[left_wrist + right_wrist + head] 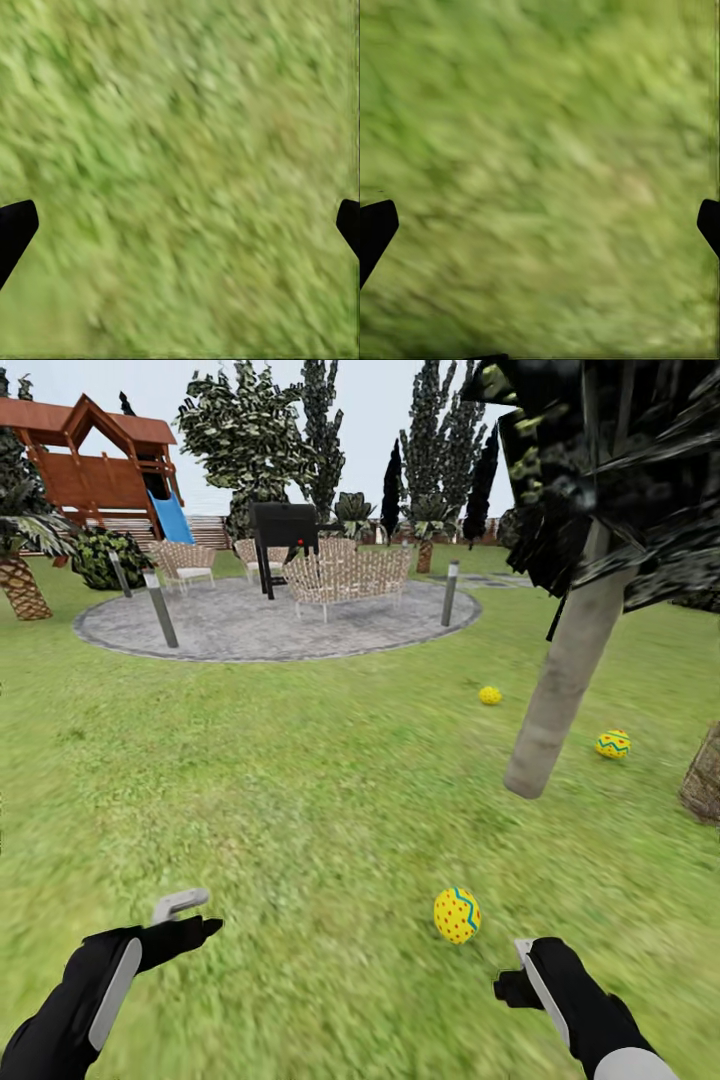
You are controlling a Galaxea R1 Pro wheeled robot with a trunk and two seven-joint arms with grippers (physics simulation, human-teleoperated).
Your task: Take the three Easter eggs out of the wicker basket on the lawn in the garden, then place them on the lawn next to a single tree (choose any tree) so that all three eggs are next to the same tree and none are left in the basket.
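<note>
Three yellow Easter eggs with blue zigzags and red dots lie on the lawn (300,780). The nearest egg (457,915) rests just ahead of my right gripper (515,968). A second egg (490,695) lies left of the tree's pale trunk (565,680), and a third egg (613,744) lies right of it. The wicker basket (703,780) shows partly at the right edge. My left gripper (193,918) hovers low over bare grass. Both are open: the left gripper (184,225) and the right gripper (544,225) have only grass between wide-apart fingertips.
A round grey paved patio (270,622) with woven chairs (345,575), a black grill (283,532) and short posts (160,608) lies ahead. A wooden play structure with a blue slide (100,470) stands at the back left, beside a short palm (20,575). Dark foliage (620,470) overhangs the right.
</note>
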